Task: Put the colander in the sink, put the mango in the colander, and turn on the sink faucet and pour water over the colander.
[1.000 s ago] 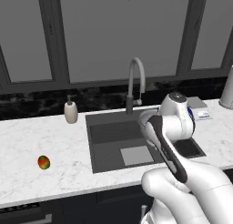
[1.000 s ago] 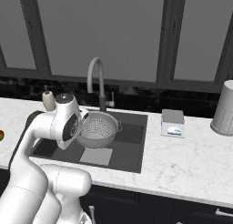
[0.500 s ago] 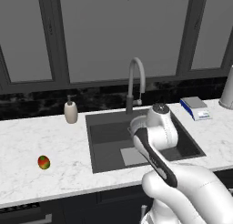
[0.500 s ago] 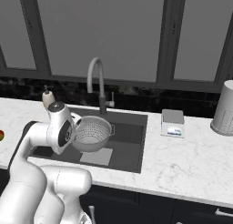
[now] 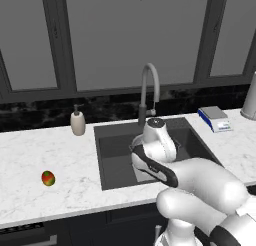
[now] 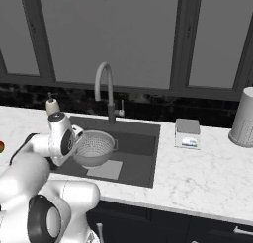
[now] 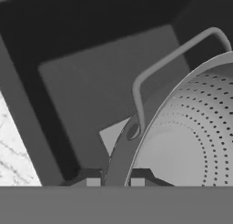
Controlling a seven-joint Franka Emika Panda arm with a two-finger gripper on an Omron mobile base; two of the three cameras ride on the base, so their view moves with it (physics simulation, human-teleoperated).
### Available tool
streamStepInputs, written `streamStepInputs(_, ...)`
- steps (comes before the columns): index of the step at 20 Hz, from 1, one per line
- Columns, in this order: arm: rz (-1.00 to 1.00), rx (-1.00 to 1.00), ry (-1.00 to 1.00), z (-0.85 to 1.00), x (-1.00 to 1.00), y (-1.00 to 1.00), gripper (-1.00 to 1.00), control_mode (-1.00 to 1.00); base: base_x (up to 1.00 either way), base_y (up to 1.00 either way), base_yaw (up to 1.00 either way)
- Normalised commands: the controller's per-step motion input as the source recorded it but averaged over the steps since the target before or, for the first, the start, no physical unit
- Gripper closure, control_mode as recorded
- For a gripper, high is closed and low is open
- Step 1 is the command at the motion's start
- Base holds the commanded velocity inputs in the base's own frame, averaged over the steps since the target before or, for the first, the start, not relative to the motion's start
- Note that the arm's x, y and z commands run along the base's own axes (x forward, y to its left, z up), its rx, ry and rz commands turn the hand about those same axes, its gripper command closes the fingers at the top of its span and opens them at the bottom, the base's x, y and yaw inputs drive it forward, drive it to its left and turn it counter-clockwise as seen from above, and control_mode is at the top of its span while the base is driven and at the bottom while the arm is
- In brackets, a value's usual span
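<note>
The arm [image 5: 200,182] is being shown as glossy white rounded segments, being joined by dark bands; a grey-capped cylindrical wrist [image 6: 62,136] is being seen, with black joint discs below.

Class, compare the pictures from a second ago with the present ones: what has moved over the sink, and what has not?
The gripper, still shut on the colander, has carried it leftward and lower over the sink. The mango, faucet and soap bottle stayed put.

Light-grey perforated colander [image 6: 94,147]; dark-grey sink [image 6: 143,155]; red-orange-green mango [image 5: 48,178]; white-marbled counter [image 6: 207,173].
</note>
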Motion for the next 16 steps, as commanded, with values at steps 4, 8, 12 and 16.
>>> streamStepInputs(4,-0.12,0.00,0.00,-0.48,0.50,0.02,1.00,-1.00,0.00,0.00,0.00)
streamStepInputs(8,-0.10,0.00,0.00,-0.49,0.48,0.00,1.00,-1.00,0.00,0.00,0.00)
streamStepInputs(12,-0.08,0.00,0.00,-0.58,0.47,0.00,1.00,-1.00,0.00,0.00,0.00)
streamStepInputs(16,-0.09,0.00,0.00,-0.44,0.52,0.00,1.00,-1.00,0.00,0.00,0.00)
